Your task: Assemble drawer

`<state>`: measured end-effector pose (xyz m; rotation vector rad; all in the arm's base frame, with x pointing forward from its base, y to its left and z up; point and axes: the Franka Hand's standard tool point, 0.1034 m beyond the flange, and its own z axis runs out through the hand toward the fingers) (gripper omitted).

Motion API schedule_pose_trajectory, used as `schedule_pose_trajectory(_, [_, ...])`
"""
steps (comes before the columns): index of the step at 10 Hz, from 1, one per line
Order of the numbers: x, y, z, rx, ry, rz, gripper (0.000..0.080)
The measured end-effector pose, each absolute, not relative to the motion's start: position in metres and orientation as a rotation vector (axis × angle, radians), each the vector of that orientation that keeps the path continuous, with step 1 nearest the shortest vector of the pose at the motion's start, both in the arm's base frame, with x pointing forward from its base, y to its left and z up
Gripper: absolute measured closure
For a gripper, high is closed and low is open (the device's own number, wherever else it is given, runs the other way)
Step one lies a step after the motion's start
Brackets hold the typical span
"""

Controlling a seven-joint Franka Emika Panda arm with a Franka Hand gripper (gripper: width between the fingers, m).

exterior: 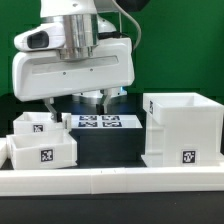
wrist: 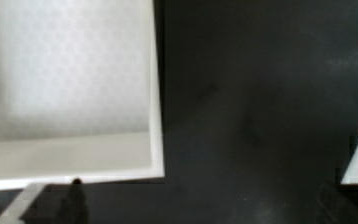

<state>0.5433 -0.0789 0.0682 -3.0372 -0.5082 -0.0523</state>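
Gripper point(exterior: 74, 103) hangs wide open, empty, above the far-left tray point(exterior: 33, 124); the housing point(exterior: 180, 130) stands right on the counter point(exterior: 112, 150). Likely tray pickup: next, descend astride a wall and close.

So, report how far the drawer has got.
Nothing looks joined yet: the housing stands alone at the exterior view's right, while the front tray and back tray sit outside it at the left. In hand: the gripper hangs near the trays, apparently carrying nothing. Left: both trays into the housing.
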Motion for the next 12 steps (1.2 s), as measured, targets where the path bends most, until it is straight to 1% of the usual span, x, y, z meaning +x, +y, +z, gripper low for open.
schedule_pose_trajectory(1, [0.533, -0.082, 0.056, -3.044, -0.522, -0.053, 0.0151])
schedule_pose_trajectory(7, [0.513, -0.097, 0.016, -3.051, -0.564, -0.023, 0.0151])
schedule_pose_trajectory(9, [0.510, -0.100, 0.010, -3.051, -0.562, -0.015, 0.0151])
schedule_pose_trajectory(11, [0.509, -0.099, 0.008, -3.050, -0.562, -0.009, 0.0151])
schedule_pose_trajectory(12, [0.509, -0.099, 0.008, -3.050, -0.561, -0.009, 0.0239])
